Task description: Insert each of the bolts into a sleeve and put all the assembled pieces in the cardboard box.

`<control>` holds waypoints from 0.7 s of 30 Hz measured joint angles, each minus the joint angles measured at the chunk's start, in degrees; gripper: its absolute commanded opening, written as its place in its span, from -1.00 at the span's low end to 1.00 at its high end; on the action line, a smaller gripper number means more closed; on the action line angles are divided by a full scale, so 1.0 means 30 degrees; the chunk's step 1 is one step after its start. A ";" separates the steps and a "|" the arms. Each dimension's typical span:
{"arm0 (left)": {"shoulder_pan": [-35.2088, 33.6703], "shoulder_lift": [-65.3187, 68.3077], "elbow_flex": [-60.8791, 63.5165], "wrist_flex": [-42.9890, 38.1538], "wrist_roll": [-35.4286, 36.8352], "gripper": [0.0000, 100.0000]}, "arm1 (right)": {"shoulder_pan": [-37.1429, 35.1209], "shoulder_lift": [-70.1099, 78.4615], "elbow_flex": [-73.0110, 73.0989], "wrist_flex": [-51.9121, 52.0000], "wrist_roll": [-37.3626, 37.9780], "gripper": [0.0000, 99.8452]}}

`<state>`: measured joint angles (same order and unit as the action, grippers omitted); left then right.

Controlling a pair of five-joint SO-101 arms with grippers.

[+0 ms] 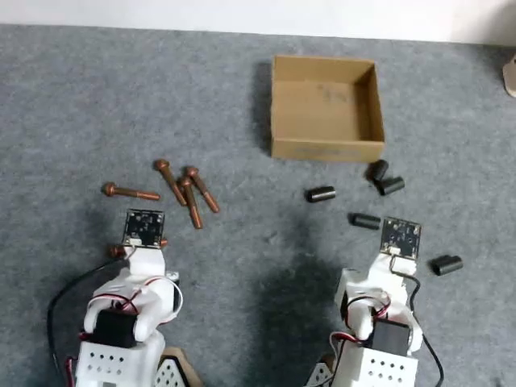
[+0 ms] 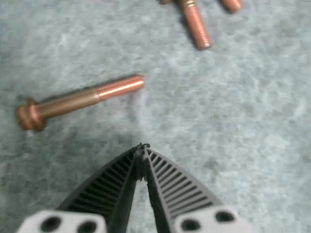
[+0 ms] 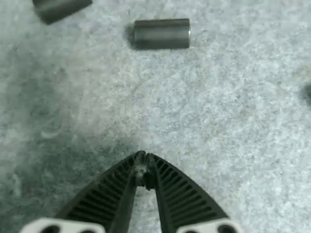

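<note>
Felt surface (image 1: 242,266): a grey mat under both arms and all the loose parts.
Cardboard box (image 1: 326,150): upright with its top open, well beyond both pairs of fingers and nearer the right arm's line than the left's.
Left arm (image 1: 133,298): low over the mat, pointing away from its base toward the bolts.
Right arm (image 1: 379,314): low over the mat alongside it, pointing toward the sleeves.
Left gripper (image 2: 142,148): the ribbed fingers (image 2: 112,187) are pressed together at the tips with nothing between them, just above the felt.
Right gripper (image 3: 142,160): its fingers (image 3: 182,194) are likewise closed tip to tip and hold nothing.
Nearest bolt (image 2: 77,102): copper-coloured, lying crosswise just ahead of the left fingertips and apart from them, with its flanged head off to one side.
Bolt cluster (image 1: 191,193): three copper bolts lie fanned together farther beyond the left fingertips, their heads toward the far side.
Lone bolt (image 1: 131,192): lies by itself, beyond the left fingers and to their left.
Nearest sleeve (image 3: 162,33): a dark cylinder on its side, crosswise ahead of the right fingertips with bare felt between.
Second sleeve (image 3: 60,8): farther out, and to the left of the right fingers' line.
Sleeve pair (image 1: 385,179): two dark sleeves touching, just in front of the box, beyond the right fingers.
Outer sleeve (image 1: 447,264): lies to the right of the right fingers, apart from the rest.
</note>
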<state>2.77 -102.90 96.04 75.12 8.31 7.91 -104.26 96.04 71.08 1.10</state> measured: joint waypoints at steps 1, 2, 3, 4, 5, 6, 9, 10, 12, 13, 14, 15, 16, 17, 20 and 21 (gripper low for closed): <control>0.0293 0.0000 0.0000 0.0000 0.0000 -0.99 | 0.0000 0.0000 0.0000 0.0000 0.0000 -0.99; 0.0527 0.0000 0.0000 0.0000 0.0000 -0.99 | -0.0029 0.0000 0.0000 0.0000 0.0000 -0.99; 0.0674 0.0000 0.0000 0.0000 0.0000 -0.99 | -0.0029 0.0000 0.0000 0.0000 0.0000 -0.99; 0.0762 0.0000 0.0000 0.0000 0.0000 -0.99 | -0.0029 0.0000 0.0000 0.0000 0.0000 -0.99; 0.0821 0.0000 0.0000 0.0000 0.0000 -0.99 | -0.0029 0.0000 0.0000 0.0000 0.0000 -0.99; 0.0850 0.0000 0.0000 0.0000 0.0000 -0.99 | -0.0029 0.0000 0.0000 0.0000 0.0000 -0.99; 0.0821 0.0000 0.0000 0.0000 0.0000 -0.99 | -0.0322 0.0000 0.0000 -0.0234 0.0000 -0.99; 0.0821 0.0000 0.0000 0.0000 0.0000 -0.99 | -0.0615 0.0000 0.0000 -0.0615 0.0000 -0.99; 0.0821 0.0000 0.0000 0.0000 0.0000 -0.99 | -0.1319 0.0000 0.0000 -0.1319 0.0000 -0.99; 0.0821 0.0000 0.0000 0.0000 0.0000 -0.99 | -0.1641 0.0000 0.0000 -0.1612 0.0000 -0.99; 0.0821 0.0000 0.0000 0.0000 0.0000 -0.99 | -0.2081 0.0000 0.0000 -0.1846 0.0000 -0.99; 0.0908 0.0000 0.0000 0.0000 0.0000 -0.99 | -0.2725 0.0000 0.0000 -0.2081 0.0000 -0.99; 0.1114 0.0000 0.0000 0.0000 0.0000 -0.99 | -0.3370 0.0000 0.0000 -0.2256 0.0000 -0.99; 0.1319 0.0000 0.0000 0.0000 0.0000 -0.99 | -0.4044 0.0000 0.0000 -0.2403 0.0000 -0.99; 0.2227 0.0000 0.0000 0.0000 0.0000 -0.98 | -0.5216 0.0000 0.0000 -0.2520 0.0000 -0.99; 0.2491 0.0000 0.0000 0.0000 0.0000 -0.98 | -0.5363 0.0000 0.0000 -0.2520 0.0000 -0.99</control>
<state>10.24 -102.90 96.04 75.12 8.31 -8.18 -104.26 96.04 63.52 1.10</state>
